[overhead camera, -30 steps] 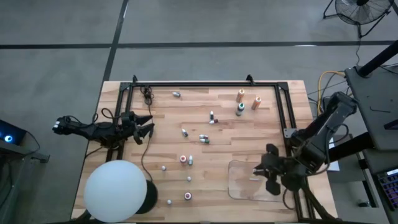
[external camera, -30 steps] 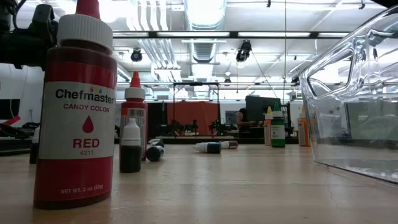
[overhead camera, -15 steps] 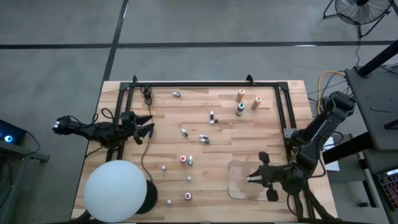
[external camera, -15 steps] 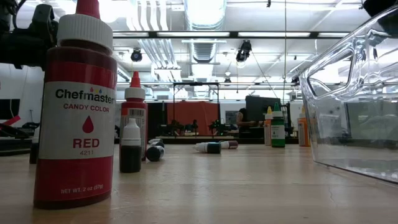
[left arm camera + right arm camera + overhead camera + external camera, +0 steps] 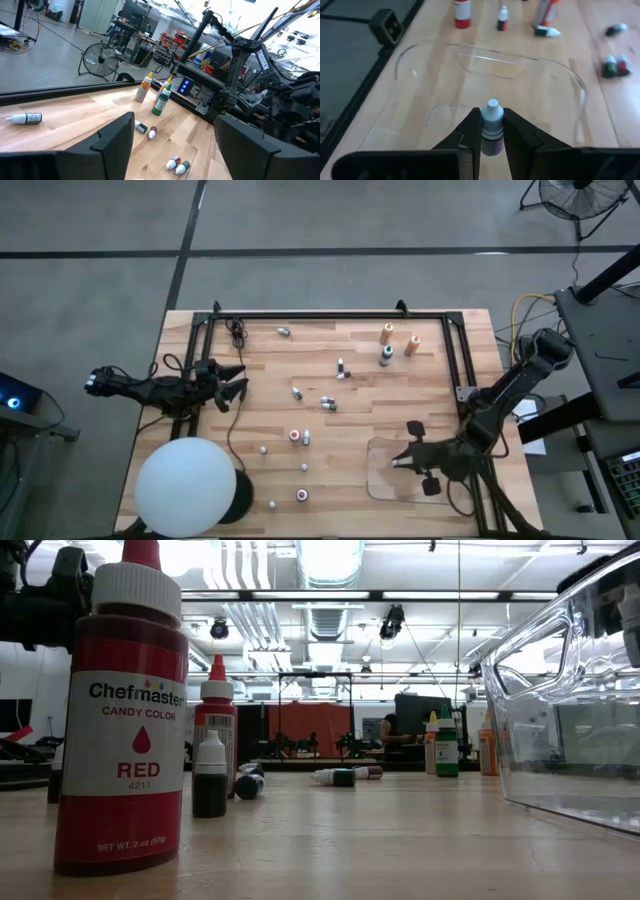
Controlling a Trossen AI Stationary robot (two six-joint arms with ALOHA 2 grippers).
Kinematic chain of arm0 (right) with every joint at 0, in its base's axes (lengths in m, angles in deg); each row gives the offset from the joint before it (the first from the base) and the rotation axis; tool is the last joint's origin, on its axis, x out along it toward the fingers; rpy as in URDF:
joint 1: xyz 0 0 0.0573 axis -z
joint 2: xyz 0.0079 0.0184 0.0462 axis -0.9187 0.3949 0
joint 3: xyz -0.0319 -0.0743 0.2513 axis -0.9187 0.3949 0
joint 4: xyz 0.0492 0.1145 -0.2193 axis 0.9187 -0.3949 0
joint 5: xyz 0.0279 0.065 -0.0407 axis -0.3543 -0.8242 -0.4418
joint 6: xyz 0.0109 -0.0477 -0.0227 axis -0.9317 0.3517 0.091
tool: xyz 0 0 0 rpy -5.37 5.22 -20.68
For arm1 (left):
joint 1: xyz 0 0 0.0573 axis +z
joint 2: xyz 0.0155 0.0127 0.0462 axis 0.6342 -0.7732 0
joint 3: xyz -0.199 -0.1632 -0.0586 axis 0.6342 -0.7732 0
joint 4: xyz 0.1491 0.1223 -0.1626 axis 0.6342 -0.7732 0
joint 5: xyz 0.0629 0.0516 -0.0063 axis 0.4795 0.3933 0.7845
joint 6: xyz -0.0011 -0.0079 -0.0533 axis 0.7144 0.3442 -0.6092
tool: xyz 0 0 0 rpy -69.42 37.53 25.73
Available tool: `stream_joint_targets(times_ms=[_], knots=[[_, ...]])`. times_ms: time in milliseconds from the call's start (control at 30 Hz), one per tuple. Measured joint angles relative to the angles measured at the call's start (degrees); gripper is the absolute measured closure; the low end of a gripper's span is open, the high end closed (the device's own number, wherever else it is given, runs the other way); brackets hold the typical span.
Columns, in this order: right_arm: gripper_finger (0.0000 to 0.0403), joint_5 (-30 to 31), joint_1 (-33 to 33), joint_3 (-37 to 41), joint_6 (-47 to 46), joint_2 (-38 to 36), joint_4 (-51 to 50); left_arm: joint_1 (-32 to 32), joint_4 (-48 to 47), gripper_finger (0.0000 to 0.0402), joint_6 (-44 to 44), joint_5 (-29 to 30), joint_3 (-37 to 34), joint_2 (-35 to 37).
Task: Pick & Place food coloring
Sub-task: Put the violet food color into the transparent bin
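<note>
Several tiny food coloring bottles [image 5: 327, 402] lie or stand scattered on the wooden table; three taller ones [image 5: 387, 344] stand near the far edge. My right gripper [image 5: 397, 463] hovers over the clear tray [image 5: 380, 480] near the table's right near corner, shut on one small white-capped bottle [image 5: 491, 125]. My left gripper [image 5: 235, 383] waits open at the table's left side, its fingers [image 5: 115, 140] wide apart and touching nothing. In the low view a red bottle [image 5: 120, 720] stands close by, the tray wall [image 5: 570, 690] to its right. My right gripper pinches the small bottle by its dark body [image 5: 491, 142] just below the white cap, between the two fingers [image 5: 470, 130]. The bottle lies along the fingers with its cap [image 5: 492, 111] pointing past their tips. It is held clear above the tray's floor.
A big white ball [image 5: 187, 485] sits at the table's near left corner. A black frame [image 5: 330, 314] runs along the far edge and both sides. A cable [image 5: 236, 335] lies near the far left corner. Bare wood shows between the scattered bottles and the tray.
My right gripper has shifted a little to the left, staying over the clear tray, turning about as it went. It stays shut on the small bottle. Nothing else has moved.
</note>
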Motion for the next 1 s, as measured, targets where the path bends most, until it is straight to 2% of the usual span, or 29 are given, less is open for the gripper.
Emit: stream_joint_targets(times_ms=[167, 500, 833, 1000], knots=[[0.0351, -4.4, 2.9, 1.0, 8.5, 0.7, 4.5, 0.0, 0.0, 0.0157, 0.0, 0.0, 0.0, 0.0], [0.0351, -10.6, 8.7, 3.2, 18.5, 1.1, 8.8, 0.0, 0.0, 0.0157, 0.0, 0.0, 0.0, 0.0], [0.0358, -12.1, 11.2, 6.1, 20.9, 1.1, 13.9, 0.0, 0.0, 0.0157, 0.0, 0.0, 0.0, 0.0], [0.0358, -12.7, 11.6, 6.6, 20.8, 4.0, 16.4, 0.0, 0.0, 0.0157, 0.0, 0.0, 0.0, 0.0]])
